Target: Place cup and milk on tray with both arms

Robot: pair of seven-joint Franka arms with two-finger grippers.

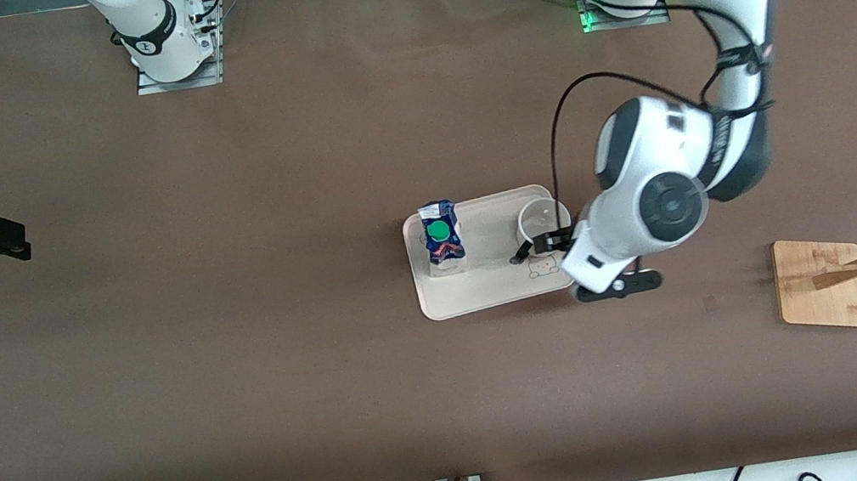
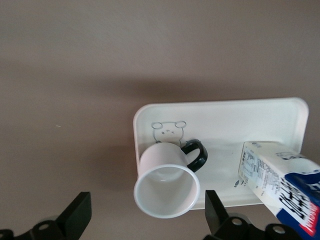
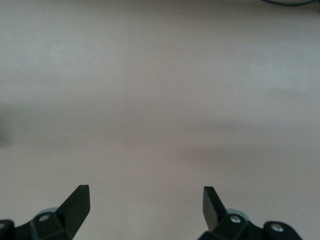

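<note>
I read this as the moment after the release. My left gripper (image 2: 145,215) is spread wide above the cup (image 2: 166,186), touching nothing, and the cup stands upright on the tray (image 1: 489,296), at the end toward the left arm. The milk (image 1: 442,236) stands on the same tray, at the end toward the right arm. Next I would move the left gripper away, toward its own side. The right gripper (image 3: 145,207) waits wide open over bare table.

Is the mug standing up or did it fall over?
Standing up. The mug sits on the tray, its round open mouth facing upward.
</note>
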